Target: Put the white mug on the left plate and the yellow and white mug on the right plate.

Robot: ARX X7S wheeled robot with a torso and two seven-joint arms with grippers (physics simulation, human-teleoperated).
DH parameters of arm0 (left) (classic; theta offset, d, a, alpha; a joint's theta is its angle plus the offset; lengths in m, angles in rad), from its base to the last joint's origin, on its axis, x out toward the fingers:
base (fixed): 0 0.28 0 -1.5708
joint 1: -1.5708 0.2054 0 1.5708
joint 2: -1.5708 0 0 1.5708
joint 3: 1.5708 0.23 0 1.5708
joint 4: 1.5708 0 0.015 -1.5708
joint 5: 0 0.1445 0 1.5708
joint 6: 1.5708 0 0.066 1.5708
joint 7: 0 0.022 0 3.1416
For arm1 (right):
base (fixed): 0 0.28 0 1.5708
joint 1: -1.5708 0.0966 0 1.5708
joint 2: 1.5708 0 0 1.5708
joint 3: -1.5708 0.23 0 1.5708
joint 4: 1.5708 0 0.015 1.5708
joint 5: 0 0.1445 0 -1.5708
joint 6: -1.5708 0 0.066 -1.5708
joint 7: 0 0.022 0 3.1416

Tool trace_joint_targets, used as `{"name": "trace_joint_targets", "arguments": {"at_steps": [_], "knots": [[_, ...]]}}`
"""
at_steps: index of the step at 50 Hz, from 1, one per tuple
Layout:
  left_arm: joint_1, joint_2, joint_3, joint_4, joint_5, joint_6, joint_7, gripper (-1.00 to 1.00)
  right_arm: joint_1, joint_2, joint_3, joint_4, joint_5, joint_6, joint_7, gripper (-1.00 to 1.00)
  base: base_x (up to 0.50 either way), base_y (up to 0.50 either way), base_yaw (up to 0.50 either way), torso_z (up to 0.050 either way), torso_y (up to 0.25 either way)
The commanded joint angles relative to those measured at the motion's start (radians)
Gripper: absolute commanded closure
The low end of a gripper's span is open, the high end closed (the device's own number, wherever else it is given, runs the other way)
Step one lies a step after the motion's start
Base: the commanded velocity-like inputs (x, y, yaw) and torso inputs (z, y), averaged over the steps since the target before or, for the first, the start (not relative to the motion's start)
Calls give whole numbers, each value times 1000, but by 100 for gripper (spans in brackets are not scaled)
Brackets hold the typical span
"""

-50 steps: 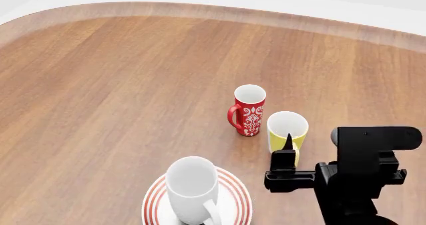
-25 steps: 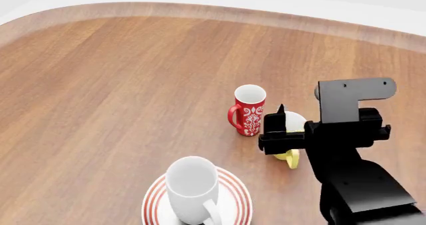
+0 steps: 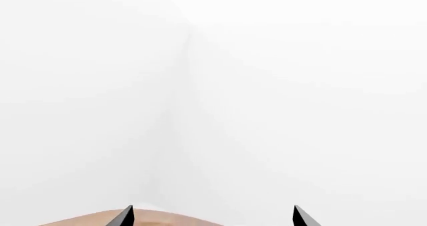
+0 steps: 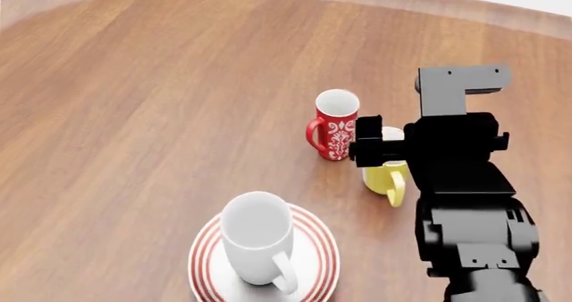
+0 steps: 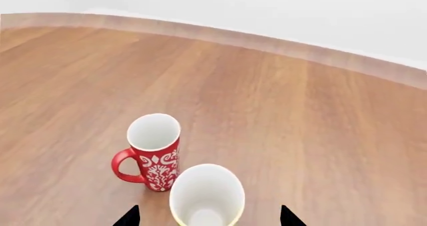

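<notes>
**White mug on its plate, yellow mug beyond open fingers**

White ceramic mug, large and plain, stands upright on the round white plate with red rings, nearest to the robot. Farther, the small yellow mug with white inside stands on the wooden table; the black right gripper has its jaws wide open still short of it, not gripping. Just beside is the slim red patterned mug. The left gripper is spread open and holds nothing.

White mug upright on left plate — yellow and white mug (upright), tabletop
</notes>
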Motion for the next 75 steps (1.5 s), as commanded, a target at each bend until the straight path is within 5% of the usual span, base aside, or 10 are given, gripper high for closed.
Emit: {"name": "trace_joint_targets", "arguments": {"at_steps": [1, 54, 75], "knots": [[17, -6, 22, 2, 41, 15, 22, -100, 49, -29, 7, 136, -34, -48, -18, -100, 0, 0, 0, 1, -250], [5, -12, 6, 2, 25, 6, -27, -100, -7, -15, 103, 11, -134, -60, 44, -100, 0, 0, 0, 0, -66], [6, -18, 14, 1, 23, 6, -30, -100, 20, -41, 83, 123, -153, -109, 8, -100, 0, 0, 0, 0, -115]]}}
